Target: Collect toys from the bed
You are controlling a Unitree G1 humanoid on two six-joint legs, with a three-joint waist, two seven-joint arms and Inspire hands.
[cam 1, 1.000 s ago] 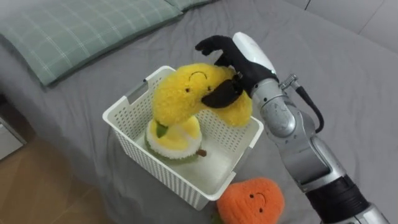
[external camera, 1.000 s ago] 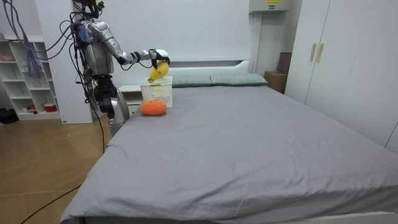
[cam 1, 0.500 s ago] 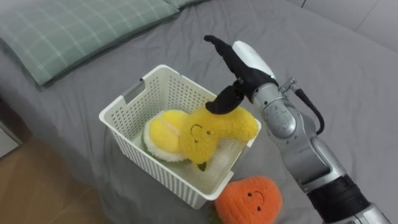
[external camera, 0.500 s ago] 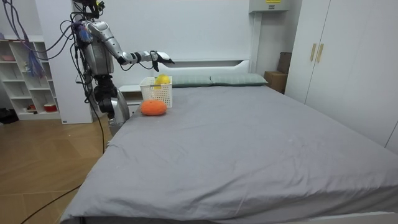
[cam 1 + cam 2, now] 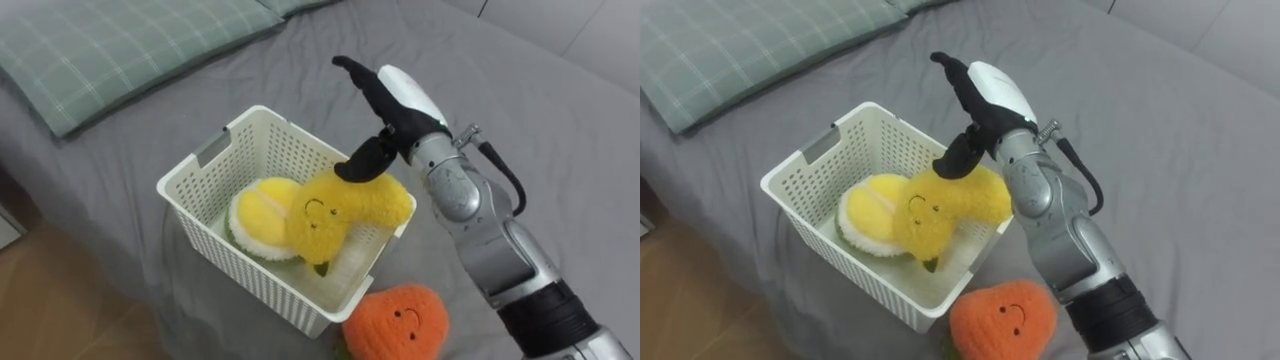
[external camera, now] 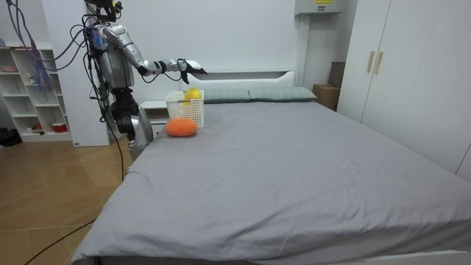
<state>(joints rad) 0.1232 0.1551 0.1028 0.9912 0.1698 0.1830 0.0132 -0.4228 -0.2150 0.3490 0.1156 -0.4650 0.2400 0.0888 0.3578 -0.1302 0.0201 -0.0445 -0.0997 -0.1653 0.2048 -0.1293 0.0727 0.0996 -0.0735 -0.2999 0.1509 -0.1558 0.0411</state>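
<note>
The yellow plush banana [image 5: 340,212] has dropped out of your right hand [image 5: 398,95] and now lies in the white basket [image 5: 215,150], leaning on a round yellow-and-white plush [image 5: 262,212]. The hand hovers over the basket's far rim, fingers spread and empty. That drop looks finished. Next, reach down to the orange plush [image 5: 395,322] on the bed [image 5: 540,90], just beside the basket.

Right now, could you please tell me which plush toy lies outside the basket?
The orange plush toy, on the grey bed beside the white basket. The yellow plush toy and the round pale one both sit inside the basket.
</note>
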